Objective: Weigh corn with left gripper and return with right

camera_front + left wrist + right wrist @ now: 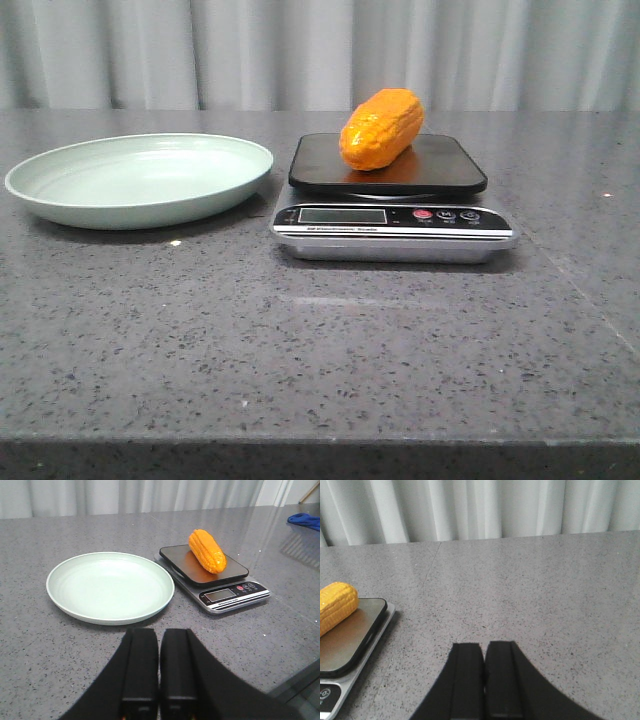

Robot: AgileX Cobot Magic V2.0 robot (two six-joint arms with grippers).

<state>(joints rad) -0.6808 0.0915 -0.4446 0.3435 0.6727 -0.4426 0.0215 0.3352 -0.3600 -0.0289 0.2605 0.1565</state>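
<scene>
The orange-yellow corn (381, 128) lies on the black platform of the digital scale (460, 170). It also shows in the left wrist view as the corn (207, 550) and at the edge of the right wrist view as the corn (335, 606). My left gripper (159, 632) is shut and empty, well back from the pale green plate (65, 597). Shut with nothing held, my right gripper (484, 646) hovers over bare table to the right of the scale (367, 642). Neither gripper appears in the front view.
A pale green plate (60, 205) sits left of the scale on the grey speckled table (320, 350). The scale's display (342, 215) faces the front edge. A blue cloth (306, 520) lies far off. A white curtain (320, 50) hangs behind the table.
</scene>
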